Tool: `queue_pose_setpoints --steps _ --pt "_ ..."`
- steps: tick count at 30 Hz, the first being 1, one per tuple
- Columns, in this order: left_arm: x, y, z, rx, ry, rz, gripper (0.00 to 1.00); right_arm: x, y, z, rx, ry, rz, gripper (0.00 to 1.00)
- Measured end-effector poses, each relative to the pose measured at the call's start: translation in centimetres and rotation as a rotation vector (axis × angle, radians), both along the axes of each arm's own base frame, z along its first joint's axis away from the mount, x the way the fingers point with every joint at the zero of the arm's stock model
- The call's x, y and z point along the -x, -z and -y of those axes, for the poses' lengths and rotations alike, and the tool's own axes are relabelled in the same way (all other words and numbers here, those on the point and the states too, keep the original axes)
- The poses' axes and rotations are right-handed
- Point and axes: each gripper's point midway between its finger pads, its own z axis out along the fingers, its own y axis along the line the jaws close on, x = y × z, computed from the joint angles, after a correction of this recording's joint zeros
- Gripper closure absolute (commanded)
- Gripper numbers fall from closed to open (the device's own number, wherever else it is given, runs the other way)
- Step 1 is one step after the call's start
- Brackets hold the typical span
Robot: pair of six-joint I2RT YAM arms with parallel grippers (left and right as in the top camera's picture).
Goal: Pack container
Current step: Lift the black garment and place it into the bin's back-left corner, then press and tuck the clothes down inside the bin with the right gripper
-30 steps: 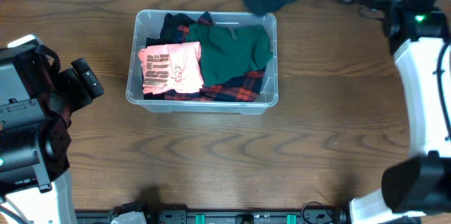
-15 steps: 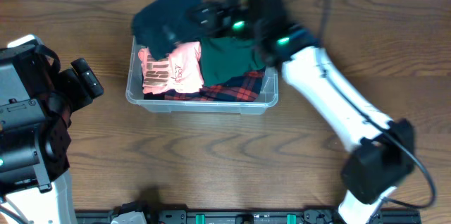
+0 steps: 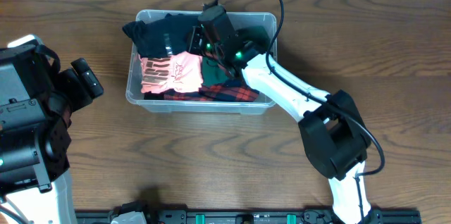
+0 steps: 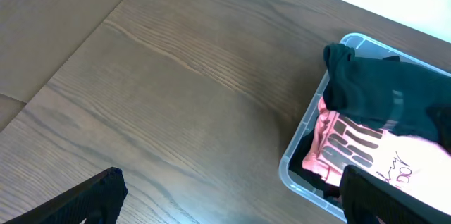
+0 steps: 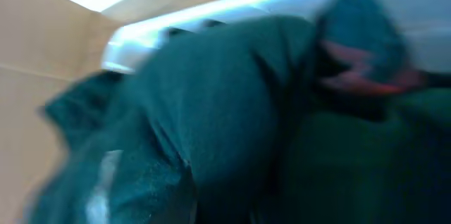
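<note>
dark garment (image 3: 151,30) just swung onto the container (image 3: 201,106) pile; can't tell if right claw (image 3: 192,39) let go, left claw (image 4: 246,199) spread, empty.

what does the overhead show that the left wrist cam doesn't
Only the overhead shows the right arm reaching into the bin, and the red plaid cloth inside. Only the left wrist view shows the left gripper close up, open with nothing in it. Both show the dark garment draped over the bin's corner, the pink shirt and the table.
</note>
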Motion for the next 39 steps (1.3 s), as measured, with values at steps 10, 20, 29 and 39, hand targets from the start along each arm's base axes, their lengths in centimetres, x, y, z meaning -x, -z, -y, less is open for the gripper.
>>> queue_pose_setpoints --steps 10,20,29,39 --pt "0.0 0.0 0.0 0.000 0.000 0.000 0.02 0.3 0.2 2.3 0.094 -0.043 -0.025 0.73" --pt "0.0 0.0 0.0 0.000 0.000 0.000 0.02 -0.1 -7.5 4.4 0.044 -0.116 0.142 0.65" --pt "0.0 0.0 0.0 0.000 0.000 0.000 0.02 3.0 -15.1 -1.8 -0.100 -0.259 0.391 0.59" --pt "0.0 0.0 0.0 0.000 0.000 0.000 0.02 2.0 -3.8 -7.3 -0.014 -0.285 0.363 0.67"
